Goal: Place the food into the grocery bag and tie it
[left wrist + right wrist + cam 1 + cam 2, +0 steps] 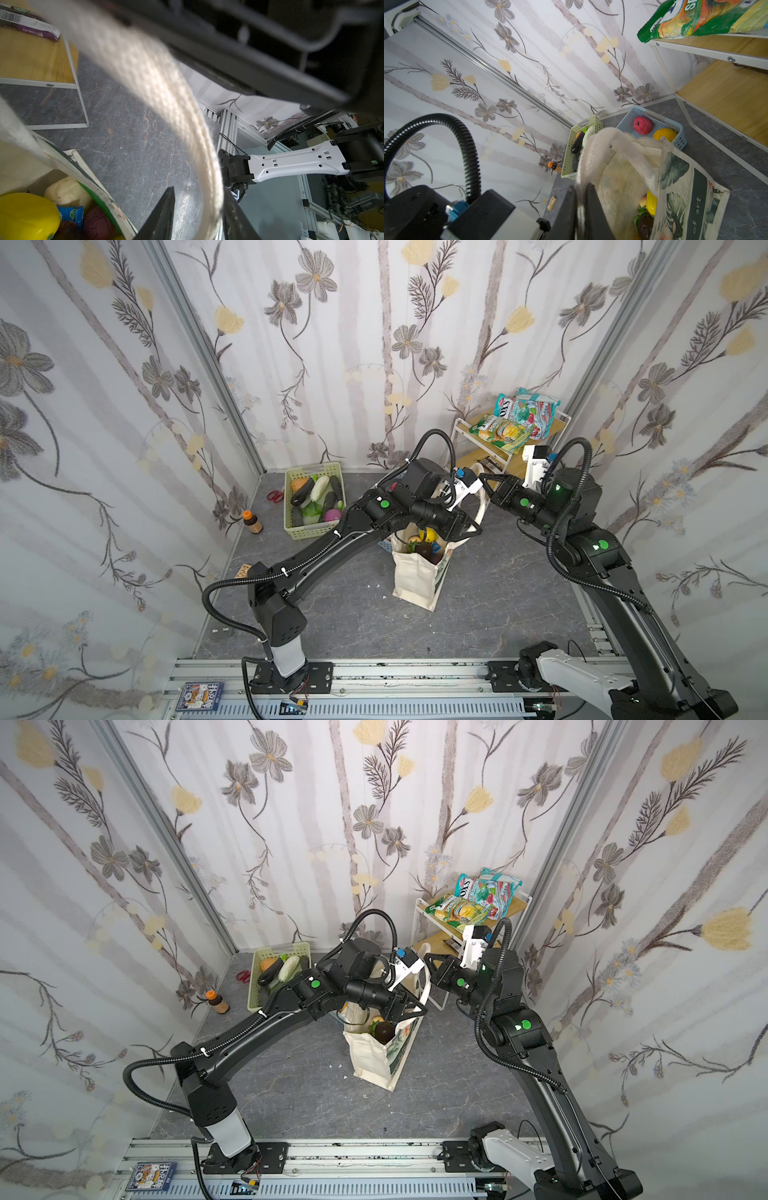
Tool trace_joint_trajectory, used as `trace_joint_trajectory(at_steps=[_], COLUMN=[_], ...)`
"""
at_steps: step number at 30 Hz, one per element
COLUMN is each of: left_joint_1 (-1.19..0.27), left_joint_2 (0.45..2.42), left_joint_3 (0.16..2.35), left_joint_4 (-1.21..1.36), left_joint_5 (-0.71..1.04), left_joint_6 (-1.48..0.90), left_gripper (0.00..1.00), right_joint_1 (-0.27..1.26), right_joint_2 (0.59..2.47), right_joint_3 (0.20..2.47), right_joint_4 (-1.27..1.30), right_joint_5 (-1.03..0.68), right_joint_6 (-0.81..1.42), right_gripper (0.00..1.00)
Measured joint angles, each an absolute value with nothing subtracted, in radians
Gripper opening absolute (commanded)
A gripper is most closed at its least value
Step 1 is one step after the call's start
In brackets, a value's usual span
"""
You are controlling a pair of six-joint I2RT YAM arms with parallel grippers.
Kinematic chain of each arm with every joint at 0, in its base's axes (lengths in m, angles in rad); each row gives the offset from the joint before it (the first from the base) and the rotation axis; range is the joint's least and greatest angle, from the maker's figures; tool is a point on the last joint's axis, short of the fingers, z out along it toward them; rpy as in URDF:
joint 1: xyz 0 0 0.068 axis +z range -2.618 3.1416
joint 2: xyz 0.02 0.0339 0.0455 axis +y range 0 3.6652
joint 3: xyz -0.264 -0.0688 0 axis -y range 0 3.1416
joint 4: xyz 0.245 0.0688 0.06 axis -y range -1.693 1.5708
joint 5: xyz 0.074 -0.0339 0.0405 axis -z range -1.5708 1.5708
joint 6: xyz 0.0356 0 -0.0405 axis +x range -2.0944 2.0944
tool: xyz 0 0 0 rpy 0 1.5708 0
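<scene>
- The right gripper (580,186) has its jaws pinched flat on a cream handle (604,135) of the grocery bag (415,580) and holds it above the bag's mouth.
- The left gripper (198,189) has its fingers apart. A cream strap (166,99) runs between them, lying against one finger with a gap to the other, so it is not clamped. Whether this strap is the same handle cannot be told.
- Both grippers sit close together over the bag's far rim, near the shelf (726,93).
- The bag stands upright near mid-table with its mouth open and its printed side toward the right arm. The grey tabletop (498,597) is bare in front of it and to its right. Walls close three sides and a rail runs along the near edge.
- In the bag: yellow fruit (27,214), cream piece (66,191), blue packet (70,214), dark red piece (97,222).
- The green basket (309,531), far left, holds an aubergine (302,492) and a white vegetable (320,488) among others.
- The blue basket (680,137), just behind the bag, holds a red fruit (642,125) and an orange-yellow fruit (664,134).
- Snack bags (515,423) lie on the shelf top.
- In both top views the blue basket is almost wholly hidden behind the left arm. The bag's lower contents are out of sight. The strap is blurred close to the left wrist camera.
</scene>
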State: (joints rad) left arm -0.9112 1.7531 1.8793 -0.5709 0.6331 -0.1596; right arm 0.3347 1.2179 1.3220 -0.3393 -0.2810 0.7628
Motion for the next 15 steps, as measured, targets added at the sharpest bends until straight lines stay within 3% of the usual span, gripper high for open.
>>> trace_joint_trajectory(at_steps=[5,8,10,15], left_joint_1=[-0.912,-0.912,-0.912,-0.907], left_joint_2=[1.753,1.753,1.753,1.751], left_joint_3=[1.879,1.880,1.880,1.880], left_joint_4=[-0.551,-0.549,-0.544,-0.538], left_joint_5=[0.634,0.635,0.632,0.629], left_joint_6=[-0.166,-0.183,-0.180,-0.187], left_gripper=[0.24,0.04,0.00,0.00], right_joint_1=[0.335,0.335,0.335,0.327], right_joint_2=[1.216,1.211,1.204,1.169], right_joint_3=[1.322,1.311,1.302,1.279], right_joint_4=[-0.339,-0.329,-0.317,-0.317], right_joint_5=[-0.281,-0.281,-0.281,-0.282], right_joint_6=[0.766,0.766,0.766,0.754], right_gripper=[0.16,0.18,0.21,0.47])
